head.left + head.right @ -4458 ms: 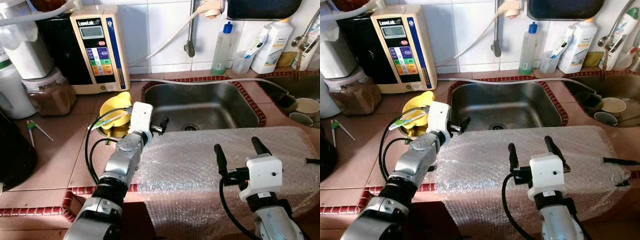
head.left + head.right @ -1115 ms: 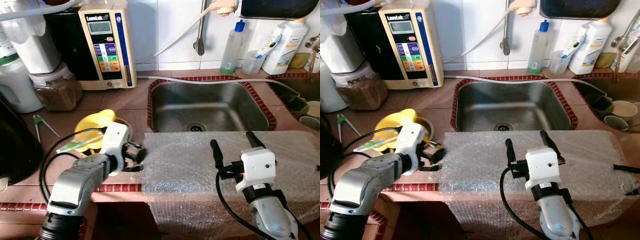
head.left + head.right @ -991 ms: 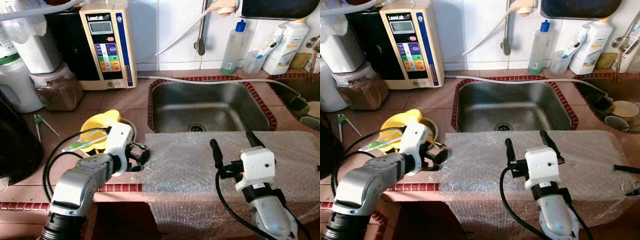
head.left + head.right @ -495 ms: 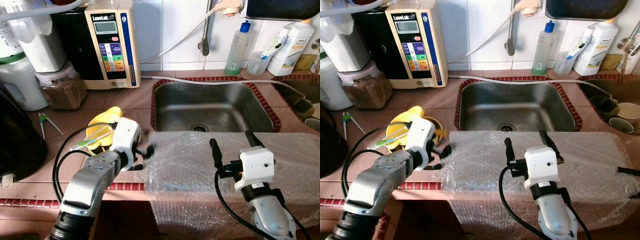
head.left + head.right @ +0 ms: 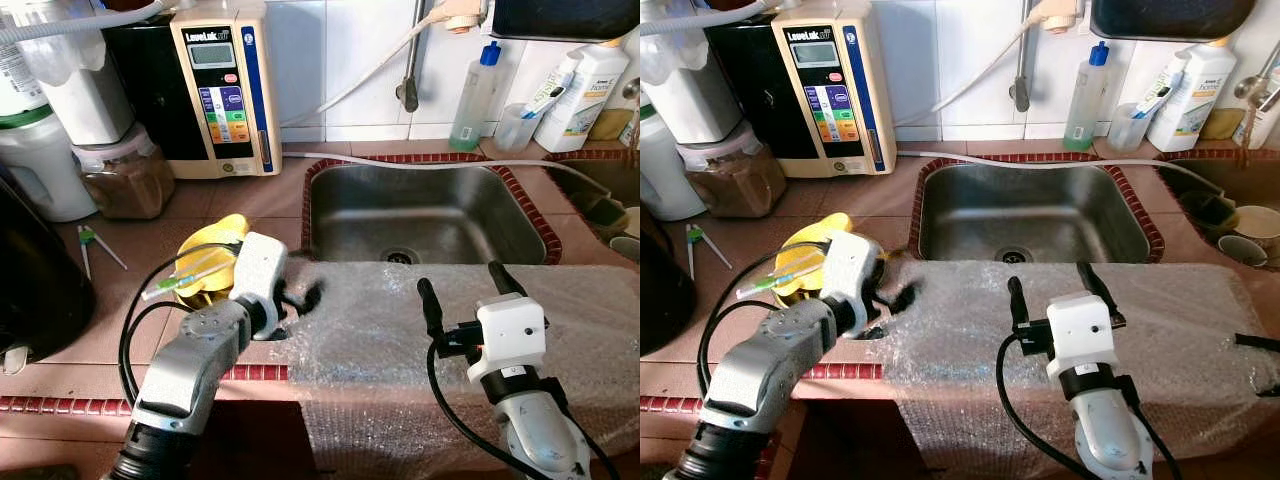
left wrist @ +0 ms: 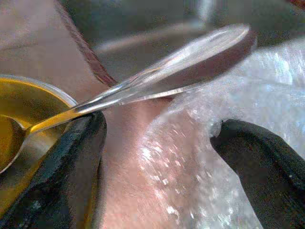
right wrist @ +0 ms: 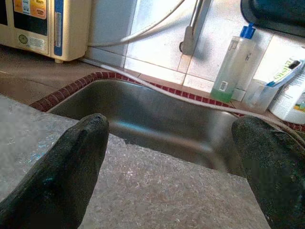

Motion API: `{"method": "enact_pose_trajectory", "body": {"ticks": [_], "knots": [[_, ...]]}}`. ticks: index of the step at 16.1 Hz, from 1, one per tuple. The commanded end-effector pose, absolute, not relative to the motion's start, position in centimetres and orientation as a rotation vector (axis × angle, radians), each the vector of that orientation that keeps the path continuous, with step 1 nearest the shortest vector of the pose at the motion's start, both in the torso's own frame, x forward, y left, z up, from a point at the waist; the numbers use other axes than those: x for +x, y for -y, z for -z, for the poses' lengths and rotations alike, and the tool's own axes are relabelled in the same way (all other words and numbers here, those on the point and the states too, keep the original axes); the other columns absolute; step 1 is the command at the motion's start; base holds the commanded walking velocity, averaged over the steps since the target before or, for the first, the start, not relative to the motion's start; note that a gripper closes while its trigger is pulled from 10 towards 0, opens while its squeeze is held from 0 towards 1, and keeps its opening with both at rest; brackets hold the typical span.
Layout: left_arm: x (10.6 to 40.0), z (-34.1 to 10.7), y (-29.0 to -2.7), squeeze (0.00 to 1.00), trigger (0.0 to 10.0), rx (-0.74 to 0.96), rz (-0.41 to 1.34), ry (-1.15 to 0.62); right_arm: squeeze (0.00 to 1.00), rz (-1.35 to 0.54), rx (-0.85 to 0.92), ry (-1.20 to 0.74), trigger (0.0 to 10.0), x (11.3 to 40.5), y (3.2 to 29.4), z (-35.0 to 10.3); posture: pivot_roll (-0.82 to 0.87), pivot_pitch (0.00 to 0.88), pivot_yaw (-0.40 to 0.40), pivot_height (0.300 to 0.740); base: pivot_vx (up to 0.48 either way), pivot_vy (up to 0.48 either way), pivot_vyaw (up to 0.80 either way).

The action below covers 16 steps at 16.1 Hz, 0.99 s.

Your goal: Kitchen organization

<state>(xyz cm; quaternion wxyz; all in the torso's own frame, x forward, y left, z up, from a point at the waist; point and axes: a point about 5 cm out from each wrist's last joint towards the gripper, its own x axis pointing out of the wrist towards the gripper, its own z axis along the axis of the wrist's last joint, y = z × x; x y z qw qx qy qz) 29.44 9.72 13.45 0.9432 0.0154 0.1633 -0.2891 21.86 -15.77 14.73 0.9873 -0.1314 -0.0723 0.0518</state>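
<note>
Both grippers spread: left gripper [image 5: 300, 297] has advanced onto the wrap's [image 5: 420, 330] left edge; right gripper [image 5: 460, 288] hovers.

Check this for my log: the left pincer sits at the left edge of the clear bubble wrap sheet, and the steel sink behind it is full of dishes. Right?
Not quite. The left pincer is at the left edge of the clear bubble wrap sheet, but the steel sink behind it holds no dishes; its basin is bare down to the drain, as the left eye view shows.
</note>
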Motion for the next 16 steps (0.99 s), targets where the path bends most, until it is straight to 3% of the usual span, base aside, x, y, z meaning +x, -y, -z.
{"method": "enact_pose_trajectory", "body": {"ticks": [1,2,3,4,7,12,16], "knots": [[29.2,-14.0,-9.6,1.00,10.0,0.074,0.610,-0.288,0.00,-0.108,-0.266,0.151,10.0,21.9,15.7,-14.8,0.05,0.006,0.048,0.740,0.000,0.000,0.00],[29.3,-14.1,-9.7,1.00,10.0,0.084,0.606,-0.270,0.00,-0.108,-0.267,0.151,10.0,21.9,15.7,-14.8,0.05,0.004,0.048,0.740,0.000,0.000,0.00],[29.4,-14.2,-9.9,0.84,10.0,0.102,0.594,-0.252,0.00,-0.109,-0.267,0.151,10.0,21.9,15.6,-14.7,0.05,0.004,0.049,0.740,0.000,0.000,0.00],[29.4,-14.1,-10.4,0.00,10.0,0.136,0.567,-0.222,0.00,-0.109,-0.264,0.149,10.0,21.9,15.6,-14.7,0.05,0.005,0.048,0.740,0.000,0.000,0.00],[29.3,-13.6,-11.2,0.00,10.0,0.157,0.542,-0.194,0.00,-0.110,-0.264,0.146,10.0,21.9,15.6,-14.5,0.05,0.005,0.050,0.740,0.000,0.000,0.00],[27.4,-12.8,-12.2,0.00,10.0,0.237,0.702,-0.128,0.00,-0.113,-0.264,0.146,10.0,21.9,15.6,-14.5,0.06,0.004,0.046,0.740,0.000,0.000,0.00],[27.2,-13.2,-12.2,0.00,10.0,0.266,0.708,-0.055,0.00,-0.118,-0.267,0.147,10.0,21.9,15.7,-14.5,0.06,0.003,0.044,0.740,0.000,0.000,0.00]]}}
